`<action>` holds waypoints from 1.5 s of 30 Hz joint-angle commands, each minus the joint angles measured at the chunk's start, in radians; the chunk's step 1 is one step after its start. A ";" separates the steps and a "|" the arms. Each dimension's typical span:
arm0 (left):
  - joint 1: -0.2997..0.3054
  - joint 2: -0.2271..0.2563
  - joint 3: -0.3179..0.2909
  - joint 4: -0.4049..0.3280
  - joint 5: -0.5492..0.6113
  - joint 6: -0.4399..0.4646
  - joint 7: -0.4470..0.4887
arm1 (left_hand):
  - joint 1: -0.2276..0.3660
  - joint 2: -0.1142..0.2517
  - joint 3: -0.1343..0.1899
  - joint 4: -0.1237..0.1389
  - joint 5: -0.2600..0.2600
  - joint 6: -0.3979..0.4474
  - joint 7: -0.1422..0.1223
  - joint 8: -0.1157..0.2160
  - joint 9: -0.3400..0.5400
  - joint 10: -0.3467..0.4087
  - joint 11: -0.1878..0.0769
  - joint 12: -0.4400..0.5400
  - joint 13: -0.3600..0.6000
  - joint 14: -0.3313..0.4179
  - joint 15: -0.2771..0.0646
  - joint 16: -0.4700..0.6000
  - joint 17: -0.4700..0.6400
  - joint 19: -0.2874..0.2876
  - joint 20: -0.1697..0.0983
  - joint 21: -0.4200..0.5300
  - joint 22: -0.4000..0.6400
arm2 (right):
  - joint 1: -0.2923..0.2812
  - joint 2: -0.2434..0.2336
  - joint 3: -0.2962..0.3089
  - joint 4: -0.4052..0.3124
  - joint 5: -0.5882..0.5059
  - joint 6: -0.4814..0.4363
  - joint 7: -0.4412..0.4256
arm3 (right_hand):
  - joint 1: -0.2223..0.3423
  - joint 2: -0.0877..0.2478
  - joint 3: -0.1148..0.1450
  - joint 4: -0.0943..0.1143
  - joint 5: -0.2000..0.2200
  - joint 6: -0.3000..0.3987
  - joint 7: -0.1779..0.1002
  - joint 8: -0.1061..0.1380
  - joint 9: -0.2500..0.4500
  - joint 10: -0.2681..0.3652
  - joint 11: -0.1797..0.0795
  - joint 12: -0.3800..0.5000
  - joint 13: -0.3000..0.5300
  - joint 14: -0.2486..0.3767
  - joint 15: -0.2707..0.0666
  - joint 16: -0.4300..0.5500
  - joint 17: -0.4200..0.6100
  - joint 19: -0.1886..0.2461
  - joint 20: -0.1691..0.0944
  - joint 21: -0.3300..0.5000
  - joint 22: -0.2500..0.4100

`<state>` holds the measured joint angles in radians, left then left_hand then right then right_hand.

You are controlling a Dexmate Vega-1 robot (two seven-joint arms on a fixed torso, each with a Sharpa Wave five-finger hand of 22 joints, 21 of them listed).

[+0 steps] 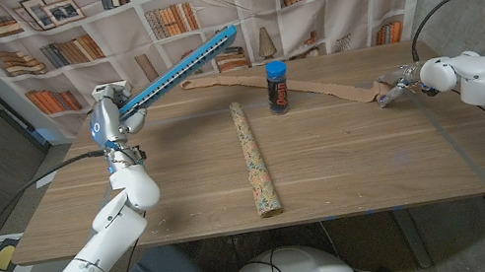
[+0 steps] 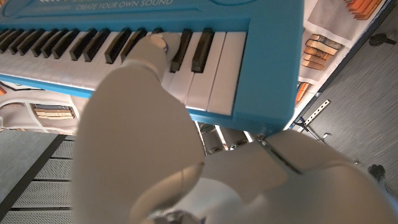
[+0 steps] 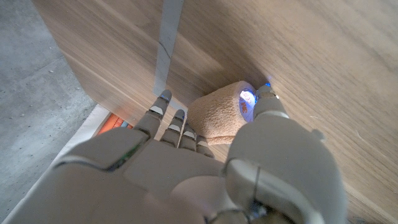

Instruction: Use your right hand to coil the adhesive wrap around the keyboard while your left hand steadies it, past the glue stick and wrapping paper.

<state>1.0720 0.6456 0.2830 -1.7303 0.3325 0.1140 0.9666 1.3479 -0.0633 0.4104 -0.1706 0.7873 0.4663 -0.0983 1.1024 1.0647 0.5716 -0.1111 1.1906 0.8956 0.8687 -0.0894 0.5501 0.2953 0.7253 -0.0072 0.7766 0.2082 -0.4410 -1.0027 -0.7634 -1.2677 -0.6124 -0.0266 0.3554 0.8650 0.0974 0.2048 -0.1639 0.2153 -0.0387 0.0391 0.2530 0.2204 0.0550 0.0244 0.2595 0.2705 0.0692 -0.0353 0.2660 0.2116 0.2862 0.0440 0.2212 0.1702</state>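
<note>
One wrap roll (image 3: pixel 219 117), between right fingers (image 3: pixel 166 116)

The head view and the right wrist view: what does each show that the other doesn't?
Head view alone: the left robot hand holding the long blue toy keyboard raised, the patterned wrapping paper roll, the black glue stick with a blue cap. Right wrist view alone: the tan wrap roll's hollow core, seen close. Both: the right robot hand gripping that tan adhesive wrap roll on the wooden table.

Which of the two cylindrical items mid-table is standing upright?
The glue stick: short, dark, blue-capped, standing on end at the table's far side. The wrapping paper is the long patterned roll lying flat, running from near the stick toward the front edge.
</note>
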 commanded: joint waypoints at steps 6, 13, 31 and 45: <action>-0.013 -0.002 0.007 0.023 -0.003 -0.017 -0.001 | -0.011 0.037 0.031 0.022 0.239 -0.001 -0.006 0.008 -0.003 0.024 -0.023 0.274 0.308 0.311 -0.116 0.320 0.485 0.207 -0.203 0.470 0.459 | -0.019 -0.001 0.007 0.001 0.022 -0.003 -0.048 | 0.068 0.021 0.033 0.000 0.022 0.055 -0.032 0.024 0.014 0.059 -0.042 0.038 0.047 0.115 -0.100 0.064 0.031 0.142 -0.065 0.029 0.005; -0.014 -0.003 0.007 0.023 -0.003 -0.017 0.003 | -0.012 0.036 0.032 0.022 0.240 0.002 -0.007 0.008 -0.010 0.027 -0.025 0.272 0.299 0.310 -0.115 0.321 0.487 0.204 -0.202 0.473 0.463 | -0.033 -0.008 0.018 -0.015 0.032 -0.012 -0.073 | 0.091 0.036 0.041 0.004 0.025 0.103 -0.059 0.039 0.021 0.111 -0.065 0.070 0.075 0.167 -0.131 0.110 0.065 0.188 -0.072 0.037 0.010; -0.021 -0.001 0.009 0.027 -0.003 -0.028 0.002 | -0.011 0.038 0.032 0.022 0.238 -0.003 -0.010 0.016 -0.006 0.021 -0.027 0.287 0.320 0.313 -0.118 0.322 0.482 0.205 -0.202 0.471 0.453 | -0.120 -0.054 0.116 -0.128 0.138 -0.034 -0.171 | 0.084 0.021 0.017 0.016 0.012 0.156 -0.047 0.048 0.032 0.195 -0.070 0.133 0.120 0.252 -0.159 0.193 0.134 0.254 -0.065 0.054 0.016; -0.026 -0.006 0.013 0.038 -0.002 -0.040 0.009 | -0.014 0.037 0.033 0.023 0.239 -0.006 -0.010 0.020 -0.004 0.021 -0.027 0.289 0.318 0.311 -0.117 0.322 0.483 0.205 -0.202 0.476 0.457 | -0.146 -0.058 0.199 -0.161 0.262 -0.037 -0.209 | 0.090 0.021 0.011 0.014 0.009 0.177 -0.039 0.048 0.038 0.224 -0.077 0.163 0.141 0.271 -0.162 0.220 0.162 0.276 -0.061 0.066 0.025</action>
<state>1.0487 0.6415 0.2936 -1.6987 0.3289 0.0818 0.9712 1.3479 -0.0633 0.4104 -0.1706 0.7912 0.4607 -0.1038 1.1141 1.0582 0.5716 -0.1112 1.1906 0.8956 0.8687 -0.0894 0.5511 0.2953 0.7233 -0.0092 0.7776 0.2082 -0.5615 -1.0544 -0.6297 -1.3950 -0.4363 -0.0624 0.1757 0.9575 0.1168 0.2176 -0.1529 0.2268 0.1288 0.0002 0.2936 0.2535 0.2359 -0.0207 0.4144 0.4061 0.3226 -0.0412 0.4746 0.3687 0.5570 -0.0177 0.2781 0.1891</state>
